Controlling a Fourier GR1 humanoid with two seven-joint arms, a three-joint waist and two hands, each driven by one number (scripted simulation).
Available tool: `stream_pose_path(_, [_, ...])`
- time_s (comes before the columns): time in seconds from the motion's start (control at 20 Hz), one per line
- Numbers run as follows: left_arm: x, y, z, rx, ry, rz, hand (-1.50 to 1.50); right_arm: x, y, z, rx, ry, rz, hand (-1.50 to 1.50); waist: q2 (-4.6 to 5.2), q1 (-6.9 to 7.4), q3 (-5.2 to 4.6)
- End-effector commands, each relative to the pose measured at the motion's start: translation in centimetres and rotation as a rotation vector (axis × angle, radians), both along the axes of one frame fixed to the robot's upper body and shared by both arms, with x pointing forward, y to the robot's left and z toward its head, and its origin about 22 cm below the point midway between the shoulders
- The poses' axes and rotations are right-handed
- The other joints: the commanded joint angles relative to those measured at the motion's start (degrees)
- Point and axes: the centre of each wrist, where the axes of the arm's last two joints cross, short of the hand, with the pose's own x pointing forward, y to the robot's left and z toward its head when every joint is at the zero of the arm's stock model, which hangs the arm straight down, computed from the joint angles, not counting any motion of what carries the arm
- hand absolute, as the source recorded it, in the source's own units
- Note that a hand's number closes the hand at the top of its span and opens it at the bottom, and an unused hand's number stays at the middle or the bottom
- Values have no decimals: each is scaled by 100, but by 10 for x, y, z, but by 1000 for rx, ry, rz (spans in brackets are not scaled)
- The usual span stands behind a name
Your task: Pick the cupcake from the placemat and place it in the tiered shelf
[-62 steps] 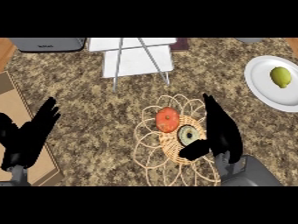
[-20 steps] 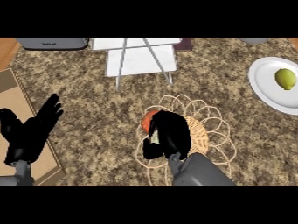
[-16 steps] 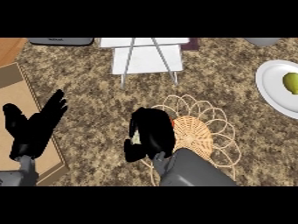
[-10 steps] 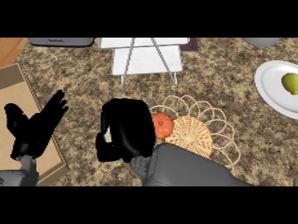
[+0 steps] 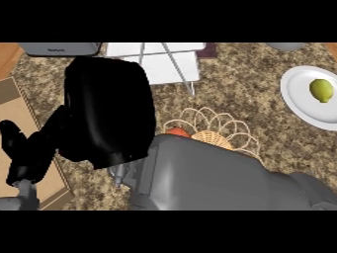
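One big black right hand (image 5: 106, 114) fills the middle, and I cannot tell if it holds the cupcake, which is hidden. The black left hand (image 5: 32, 148) rests open at eight o'clock. The round woven straw placemat (image 5: 213, 132) peeks out beside the grey forearm (image 5: 215, 178), and the white wire tiered shelf (image 5: 163, 62) sits at twelve o'clock.

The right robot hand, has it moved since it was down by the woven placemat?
Yes. The right robot hand has risen toward the camera and shifted left, off the woven placemat and closer to the white tiered shelf.

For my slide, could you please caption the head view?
Right hand raised toward the white shelf, left hand resting open beside it.
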Motion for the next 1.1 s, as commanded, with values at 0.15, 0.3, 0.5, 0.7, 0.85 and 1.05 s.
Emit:
stream_pose_path(0.15, [-14, -5, -37, -32, 126, 46, 0, 10, 12, 71, 50, 24, -171, 150, 77, -50, -140])
stream_pose_path(0.3, [-12, -3, -38, -37, 116, 41, 0, 36, 2, 98, 90, 30, -204, 150, 117, -77, -141])
stream_pose_path(0.5, [-13, -3, -33, -39, 134, 28, 0, 51, -2, 118, 116, 5, -236, 150, 120, -45, -137])
stream_pose_path(0.7, [-14, 1, -31, -52, 123, 35, 0, 86, -33, 127, 91, -11, -264, 150, 140, -33, -133])
stream_pose_path(0.85, [-10, 1, -40, -25, 128, 29, 0, 98, -39, 135, 91, 8, -241, 150, 171, -54, -138])
stream_pose_path(1.05, [-12, 2, -29, -34, 104, 26, 0, 124, -52, 131, 32, 50, -228, 150, 182, 62, -137])
